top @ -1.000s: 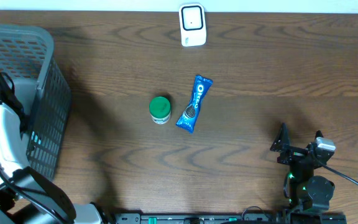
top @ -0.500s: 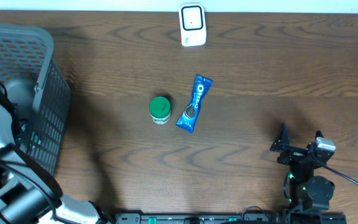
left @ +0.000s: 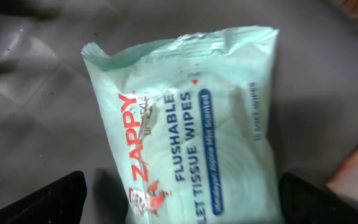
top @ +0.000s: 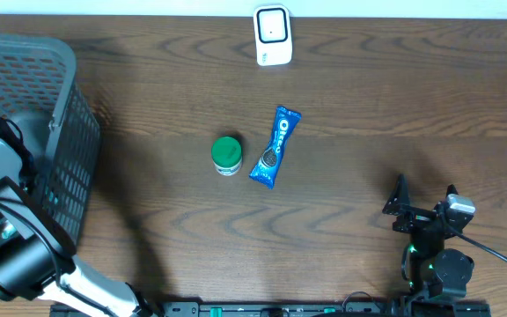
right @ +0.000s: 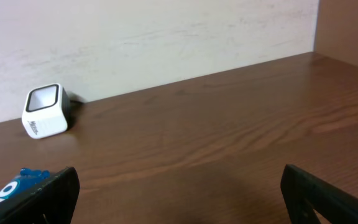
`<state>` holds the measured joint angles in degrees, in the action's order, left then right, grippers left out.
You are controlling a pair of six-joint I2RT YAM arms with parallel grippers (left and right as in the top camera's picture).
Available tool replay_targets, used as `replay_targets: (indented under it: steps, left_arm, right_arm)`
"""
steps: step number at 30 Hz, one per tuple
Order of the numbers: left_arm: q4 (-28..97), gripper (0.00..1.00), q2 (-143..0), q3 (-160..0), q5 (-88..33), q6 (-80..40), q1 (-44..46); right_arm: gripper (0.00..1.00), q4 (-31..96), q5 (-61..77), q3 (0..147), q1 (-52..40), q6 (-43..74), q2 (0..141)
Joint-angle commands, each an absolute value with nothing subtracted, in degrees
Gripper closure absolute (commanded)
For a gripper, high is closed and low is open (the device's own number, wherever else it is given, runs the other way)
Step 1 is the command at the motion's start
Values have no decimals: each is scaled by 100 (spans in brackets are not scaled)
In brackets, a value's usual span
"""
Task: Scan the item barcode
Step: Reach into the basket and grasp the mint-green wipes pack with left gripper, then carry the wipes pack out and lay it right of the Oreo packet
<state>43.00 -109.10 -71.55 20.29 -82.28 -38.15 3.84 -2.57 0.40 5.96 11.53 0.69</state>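
Note:
In the left wrist view a pale green pack of flushable wipes (left: 185,118) lies on the grey floor of the basket (left: 36,112). My left gripper (left: 182,190) hangs open just above it, its dark fingertips (left: 55,199) on either side of the pack's near end, holding nothing. From overhead the left arm (top: 3,176) reaches down into the basket (top: 69,114) and hides the pack. The white scanner (top: 272,35) stands at the table's far edge, also visible as the scanner (right: 44,111) in the right wrist view. My right gripper (top: 425,195) rests open at the front right, empty.
A blue Oreo packet (top: 274,146) and a green-lidded jar (top: 227,155) lie side by side mid-table. The basket's tall mesh walls surround the left arm. The Oreo packet (right: 5,190) shows at the right wrist view's left edge, with wood table (right: 229,137) ahead.
The left arm has shifted inside the basket, its white segment sliding toward the left edge of the overhead view. The right arm, packet, jar and scanner have not moved.

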Motion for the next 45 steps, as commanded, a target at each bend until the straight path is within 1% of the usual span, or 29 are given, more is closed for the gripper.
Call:
replay_targets:
  steps: [1,3,4,6,8,10,11,13,14,15,16,19,22,25,27,30,33,35,39,40,45]
  left_arm:
    - [4311,7,-11067,-7109,2147,-8206,-3824]
    - [4309,24,-11069,-7109,2150,-8036,-3824]
    - [4303,28,-11069,-7109,2150,-7970,-3824]
    - [4292,32,-11069,-7109,2152,-7852,-3824]
    - [4292,45,-11067,-7109,2152,-7701,-3826]
    - [4294,54,-11039,-7111,2152,-7572,-3839]
    - [4294,58,-10993,-7111,2150,-7448,-3857]
    - [4294,59,-10875,-7122,2150,-7299,-3885]
    - [4294,62,-10805,-7129,2150,-7216,-3892]
    - [4294,67,-10707,-7157,2150,-7089,-3903]
    - [4294,69,-10584,-7196,2150,-6932,-3918]
    - [4292,69,-10088,-7345,2150,-6475,-3927]
    - [4294,69,-9395,-7507,2143,-6274,-3924]
    - [4176,68,-8597,-7616,1752,-6160,-3924]
    - [3898,68,-8023,-7640,1002,-5937,-3920]
    - [3472,68,-7234,-7640,-491,-5824,-3835]
    - [3124,68,-6628,-7640,-1798,-5835,-3479]
    - [2987,68,-6375,-7640,-2191,-5830,-2952]
    - [2985,68,-6274,-7638,-2137,-5695,-1450]
    - [2971,68,-6342,-7638,-2117,-5614,-930]
    - [2783,68,-6965,-7636,-1262,-5275,1234]
  right_arm:
    - [1,401,-309,32,558,1194,38]
    - [1,401,-309,32,558,1194,38]
    - [1,401,-309,32,558,1194,38]
    - [1,401,-309,32,558,1194,38]
    - [1,401,-309,32,558,1194,38]
    - [1,401,-309,32,558,1194,38]
    - [1,401,-309,32,558,1194,38]
    - [1,401,-309,32,558,1194,38]
    - [1,401,-309,32,558,1194,38]
    - [1,401,-309,32,558,1194,38]
    - [1,401,-309,32,558,1194,38]
    - [1,401,-309,32,558,1194,38]
    - [1,401,-309,32,558,1194,38]
    - [1,401,-309,32,558,1194,38]
    - [1,401,-309,32,558,1194,38]
    - [1,401,-309,32,558,1194,38]
    - [1,401,-309,32,558,1194,38]
    - [1,401,-309,32,558,1194,38]
    - [1,401,-309,32,558,1194,38]
    - [1,401,-309,32,558,1194,38]
    - [1,401,-309,32,558,1194,38]
